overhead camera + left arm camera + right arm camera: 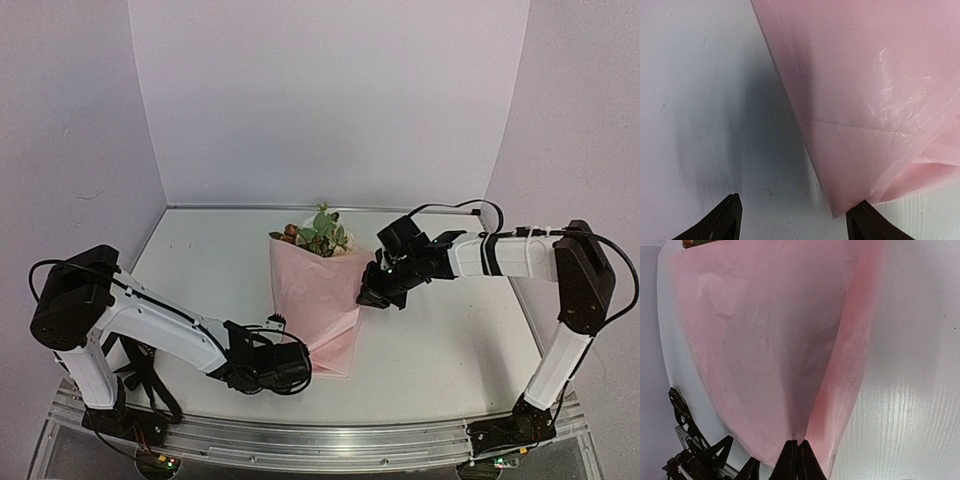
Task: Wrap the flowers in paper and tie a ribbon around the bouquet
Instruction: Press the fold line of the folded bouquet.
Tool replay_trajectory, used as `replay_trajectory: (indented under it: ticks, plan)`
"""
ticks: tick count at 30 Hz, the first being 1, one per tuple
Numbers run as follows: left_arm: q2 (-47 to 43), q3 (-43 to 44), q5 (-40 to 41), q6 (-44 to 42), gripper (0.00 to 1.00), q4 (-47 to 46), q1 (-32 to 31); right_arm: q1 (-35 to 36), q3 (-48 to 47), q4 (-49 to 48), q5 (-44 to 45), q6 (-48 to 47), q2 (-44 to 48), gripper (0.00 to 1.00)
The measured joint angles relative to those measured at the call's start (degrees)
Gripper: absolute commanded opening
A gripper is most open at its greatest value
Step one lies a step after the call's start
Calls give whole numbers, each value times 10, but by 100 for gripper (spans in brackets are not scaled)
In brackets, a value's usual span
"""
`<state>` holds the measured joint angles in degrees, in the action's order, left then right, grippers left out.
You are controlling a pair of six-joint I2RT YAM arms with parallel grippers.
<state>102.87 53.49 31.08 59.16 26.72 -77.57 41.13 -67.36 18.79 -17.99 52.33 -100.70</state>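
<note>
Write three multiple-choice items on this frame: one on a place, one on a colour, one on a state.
1. Where do the flowers show?
A) at the paper's far end
B) at its near end
C) loose beside it
2. What colour is the paper?
A) white
B) pink
C) green
3. How is the right gripper?
A) wide open
B) shut on the paper
C) shut on nothing
Key: 1 A, the blooms poke out at the far end; 2 B, it is pink in all views; 3 B, its fingers meet with the paper pinched between them.
</note>
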Motion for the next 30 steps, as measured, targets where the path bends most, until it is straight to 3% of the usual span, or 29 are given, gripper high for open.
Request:
replay_trajectory:
  ticks: [5,11,15,19,23,30]
  plan:
    - [-28,-5,-23,-27,77,9,0,0,-1,10,1,-23,-12,0]
    - [-135,-8,-56,-72,77,2,0,0,-1,19,3,-40,-12,0]
    - [-202,-8,-85,-96,64,-9,10,0,-1,19,4,-43,-12,0]
    - [-226,-15,-140,-122,52,-41,71,0,-1,19,7,-47,-12,0]
    - [-220,-27,-196,-146,43,-67,127,0,-1,19,12,-52,-15,0]
    - [-141,-27,-309,-173,33,-133,159,-6,-1,21,28,-56,-29,0]
